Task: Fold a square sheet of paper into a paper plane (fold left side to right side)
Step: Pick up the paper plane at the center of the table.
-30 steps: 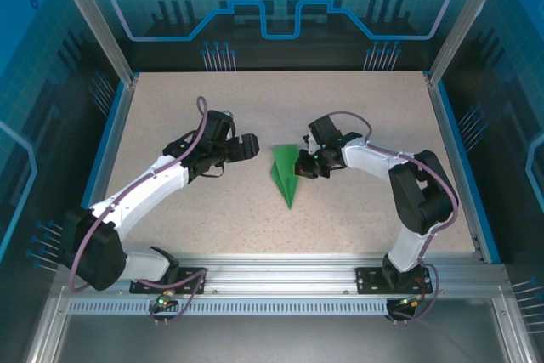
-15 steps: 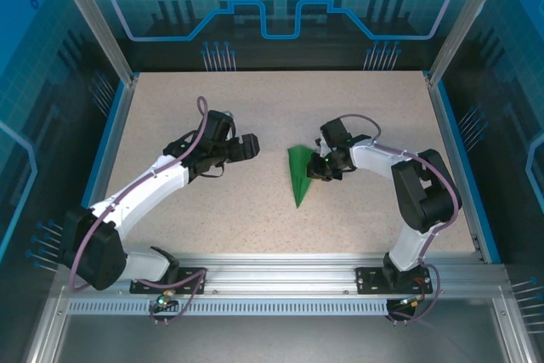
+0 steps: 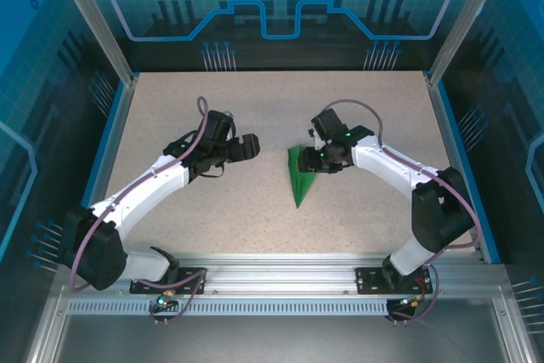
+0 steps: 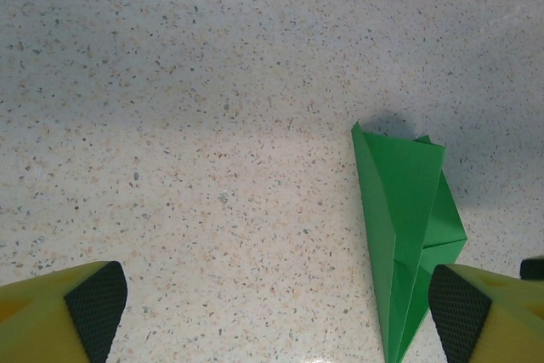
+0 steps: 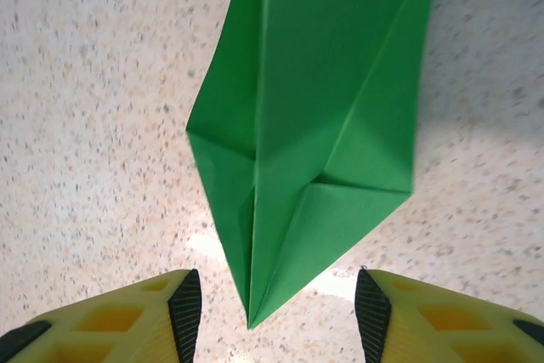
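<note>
Right gripper (image 5: 276, 316) has its jaws apart with nothing in them. The green paper plane (image 5: 314, 125) lies on the table (image 5: 85, 82) right in front of it, pointed tip poking into the open gap and wide end cut off at the top edge. Left gripper (image 4: 276, 312) is spread wide too. The plane sits off to its right, tip cropped at the bottom. From above, the right gripper overlaps the plane's right edge, so that bit's hidden.

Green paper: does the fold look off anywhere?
Slightly. The green paper lies on the table folded to a point, but its layers don't line up. In the left wrist view an under layer sticks out past the top flap's edge, and the wide end looks uneven. No tear is visible.
</note>
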You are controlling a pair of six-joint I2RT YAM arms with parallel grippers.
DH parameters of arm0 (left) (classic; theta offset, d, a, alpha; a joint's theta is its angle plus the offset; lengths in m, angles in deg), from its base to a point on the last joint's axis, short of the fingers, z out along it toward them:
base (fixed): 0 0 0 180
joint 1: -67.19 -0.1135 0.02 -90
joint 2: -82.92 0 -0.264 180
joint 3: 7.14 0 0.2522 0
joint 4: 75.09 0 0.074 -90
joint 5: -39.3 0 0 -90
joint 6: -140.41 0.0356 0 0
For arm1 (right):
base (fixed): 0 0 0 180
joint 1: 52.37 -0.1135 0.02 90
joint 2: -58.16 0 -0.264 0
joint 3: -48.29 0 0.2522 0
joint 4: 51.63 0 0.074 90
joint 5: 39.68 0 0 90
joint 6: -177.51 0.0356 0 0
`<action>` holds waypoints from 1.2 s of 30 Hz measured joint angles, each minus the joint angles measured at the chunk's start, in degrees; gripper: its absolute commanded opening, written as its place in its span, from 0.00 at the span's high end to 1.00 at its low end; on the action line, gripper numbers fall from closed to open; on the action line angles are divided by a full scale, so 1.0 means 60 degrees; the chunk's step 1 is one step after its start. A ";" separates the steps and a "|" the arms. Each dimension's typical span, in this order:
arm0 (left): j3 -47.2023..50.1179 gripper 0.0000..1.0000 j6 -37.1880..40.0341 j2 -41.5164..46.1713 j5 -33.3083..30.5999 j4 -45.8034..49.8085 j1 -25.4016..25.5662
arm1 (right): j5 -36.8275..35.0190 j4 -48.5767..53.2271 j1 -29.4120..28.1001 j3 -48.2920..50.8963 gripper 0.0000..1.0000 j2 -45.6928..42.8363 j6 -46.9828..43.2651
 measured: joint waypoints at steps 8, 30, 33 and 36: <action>0.0000 0.01 0.0000 -0.0007 0.0000 -0.0004 0.0000 | 0.0255 0.0200 -0.0572 -0.0007 0.49 0.0991 0.0310; 0.0000 0.01 0.0004 -0.0007 0.0000 0.0004 -0.0004 | 0.0164 0.0386 -0.0747 -0.0947 0.89 0.2718 0.0528; 0.0000 0.01 0.0011 -0.0004 0.0000 0.0018 -0.0004 | -0.0033 0.0714 -0.0743 -0.1384 0.89 0.2721 0.0554; 0.0000 0.01 0.0022 -0.0004 0.0000 0.0076 -0.0004 | -0.0142 0.1166 -0.0681 -0.2164 0.89 0.2834 0.0477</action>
